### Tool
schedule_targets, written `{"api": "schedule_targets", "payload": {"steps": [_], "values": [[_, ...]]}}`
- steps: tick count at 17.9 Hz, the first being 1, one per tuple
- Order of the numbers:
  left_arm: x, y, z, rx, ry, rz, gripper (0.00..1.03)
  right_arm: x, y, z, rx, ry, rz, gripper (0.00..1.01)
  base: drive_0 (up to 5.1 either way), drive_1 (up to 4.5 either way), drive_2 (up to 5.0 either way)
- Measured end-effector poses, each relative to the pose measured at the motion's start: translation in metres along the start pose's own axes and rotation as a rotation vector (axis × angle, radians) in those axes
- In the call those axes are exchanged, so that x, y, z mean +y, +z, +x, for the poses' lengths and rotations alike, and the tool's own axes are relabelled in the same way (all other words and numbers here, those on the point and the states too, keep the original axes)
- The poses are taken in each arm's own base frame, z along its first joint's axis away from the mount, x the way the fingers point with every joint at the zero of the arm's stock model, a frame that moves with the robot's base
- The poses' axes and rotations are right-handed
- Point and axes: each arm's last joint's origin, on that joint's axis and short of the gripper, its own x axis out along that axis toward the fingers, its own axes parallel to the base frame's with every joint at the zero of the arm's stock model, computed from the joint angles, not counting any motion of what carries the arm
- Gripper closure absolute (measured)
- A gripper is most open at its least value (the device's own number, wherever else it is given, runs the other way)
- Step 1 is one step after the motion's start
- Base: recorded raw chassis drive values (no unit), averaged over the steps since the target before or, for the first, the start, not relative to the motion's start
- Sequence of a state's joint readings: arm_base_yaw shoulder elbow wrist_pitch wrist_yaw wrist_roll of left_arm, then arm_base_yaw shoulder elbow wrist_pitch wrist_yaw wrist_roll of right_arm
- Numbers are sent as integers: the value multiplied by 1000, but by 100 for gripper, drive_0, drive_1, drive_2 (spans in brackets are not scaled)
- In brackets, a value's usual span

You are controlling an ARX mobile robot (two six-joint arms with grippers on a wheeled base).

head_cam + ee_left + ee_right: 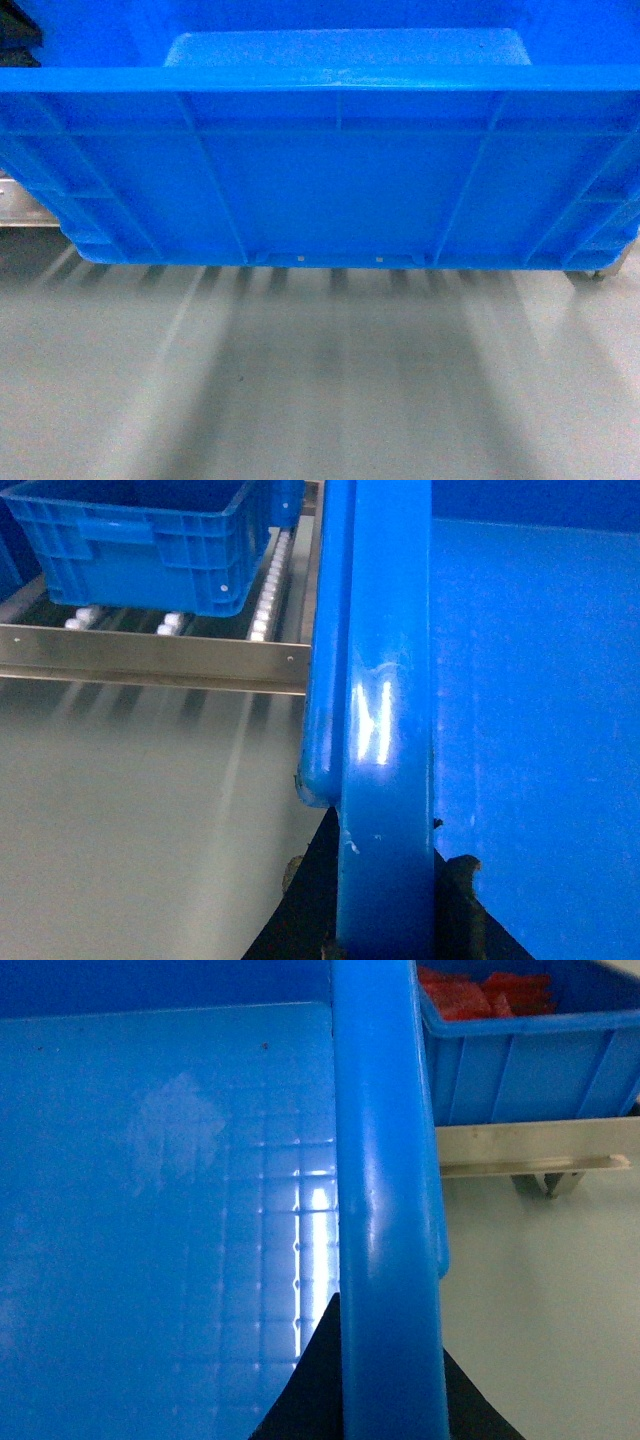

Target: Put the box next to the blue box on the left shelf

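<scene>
The box (pixel 330 190) is a large bright-blue crate with ribbed walls, and it fills the upper half of the head view above the grey floor. My left gripper (pixel 385 900) is shut on the box's left rim (pixel 385 730), with a black finger on each side of it. My right gripper (pixel 392 1360) is shut on the right rim (pixel 385 1210) in the same way. The blue box (pixel 150 550) stands on the left shelf (pixel 268 590), on its white rollers, ahead and to the left of the held box. Part of the left gripper shows in the head view.
A grey metal rail (pixel 150 660) forms the shelf's front edge. In the right wrist view another blue bin (pixel 520 1060) holding red pieces sits on a metal rail (pixel 520 1145). Grey floor (pixel 320 390) lies below the box.
</scene>
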State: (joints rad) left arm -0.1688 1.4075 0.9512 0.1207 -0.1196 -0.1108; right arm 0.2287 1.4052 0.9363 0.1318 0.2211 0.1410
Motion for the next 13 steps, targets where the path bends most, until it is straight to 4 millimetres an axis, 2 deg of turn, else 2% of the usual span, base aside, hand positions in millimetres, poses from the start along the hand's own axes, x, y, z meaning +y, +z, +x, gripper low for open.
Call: {"api": "schedule_targets", "payload": {"steps": [13], "values": [[0,0,0,2,0,-1,95,0,0,0,2,0,0,94,0,0,0]]}}
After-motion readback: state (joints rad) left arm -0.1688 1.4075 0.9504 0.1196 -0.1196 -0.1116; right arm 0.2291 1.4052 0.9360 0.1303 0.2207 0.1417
